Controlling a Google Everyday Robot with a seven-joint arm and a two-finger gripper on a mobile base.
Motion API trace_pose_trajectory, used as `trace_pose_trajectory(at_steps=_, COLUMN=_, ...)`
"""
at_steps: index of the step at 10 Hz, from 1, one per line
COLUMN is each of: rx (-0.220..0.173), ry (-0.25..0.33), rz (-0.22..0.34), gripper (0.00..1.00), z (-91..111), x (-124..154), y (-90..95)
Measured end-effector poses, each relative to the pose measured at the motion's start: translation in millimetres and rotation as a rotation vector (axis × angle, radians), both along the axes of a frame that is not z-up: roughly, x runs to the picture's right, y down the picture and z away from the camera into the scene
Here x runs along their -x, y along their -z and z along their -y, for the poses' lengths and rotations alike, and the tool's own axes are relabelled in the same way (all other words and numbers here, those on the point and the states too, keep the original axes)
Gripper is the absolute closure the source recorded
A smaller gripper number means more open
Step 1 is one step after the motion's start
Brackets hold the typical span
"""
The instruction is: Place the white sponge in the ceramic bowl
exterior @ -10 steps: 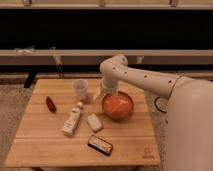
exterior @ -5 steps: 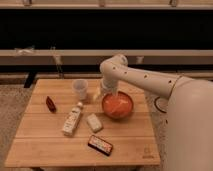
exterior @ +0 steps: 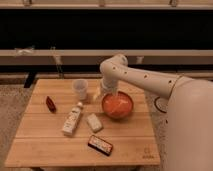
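At the wooden counter [exterior: 40, 147], my rig's claw [exterior: 99, 94] hangs low between the translucent cup [exterior: 80, 89] and the left rim of the ceramic bowl [exterior: 119, 106]. It is wide open, and I see nothing held in it. The white sponge [exterior: 94, 122] lies flat on the boards, just in front of the bowl's left side and apart from it, not yet picked up.

I judge the sponge light and soft, likely to give under pressure and in no danger of breaking. I would take it across its short sides, coming straight down from above.

The white bottle [exterior: 72, 119] lies just beside the sponge on its left, close enough to be nudged on the way down. The dark flat box [exterior: 100, 144] sits near its front edge, while a small red object [exterior: 51, 103] lies well apart. The lift into the bowl looks short and unobstructed.
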State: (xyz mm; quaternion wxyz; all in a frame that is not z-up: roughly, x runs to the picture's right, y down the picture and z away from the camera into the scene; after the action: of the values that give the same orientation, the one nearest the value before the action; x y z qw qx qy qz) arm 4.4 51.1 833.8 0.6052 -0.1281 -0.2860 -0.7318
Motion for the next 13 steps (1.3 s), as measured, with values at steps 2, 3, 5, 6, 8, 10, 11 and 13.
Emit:
trace_pose_trajectory(at_steps=2, rx=0.000, ry=0.002, rz=0.000, gripper=0.20, z=0, x=0, y=0.1)
trace_pose_trajectory(at_steps=3, rx=-0.005, ry=0.008, rz=-0.001, gripper=0.20, z=0, x=0, y=0.4)
trace_pose_trajectory(at_steps=5, rx=-0.027, ry=0.045, rz=0.007, gripper=0.20, z=-4, x=8, y=8.1)
trace_pose_trajectory(at_steps=6, rx=-0.043, ry=0.083, rz=0.020, gripper=0.20, z=-14, x=22, y=19.7)
trace_pose_trajectory(at_steps=8, rx=-0.064, ry=0.132, rz=0.036, gripper=0.20, z=-35, x=43, y=40.2)
trace_pose_trajectory(at_steps=10, rx=-0.069, ry=0.182, rz=0.046, gripper=0.20, z=-63, x=67, y=56.6)
trace_pose_trajectory(at_steps=11, rx=-0.064, ry=0.213, rz=0.055, gripper=0.20, z=-81, x=82, y=59.9)
trace_pose_trajectory(at_steps=13, rx=-0.054, ry=0.265, rz=0.061, gripper=0.20, z=-111, x=100, y=55.8)
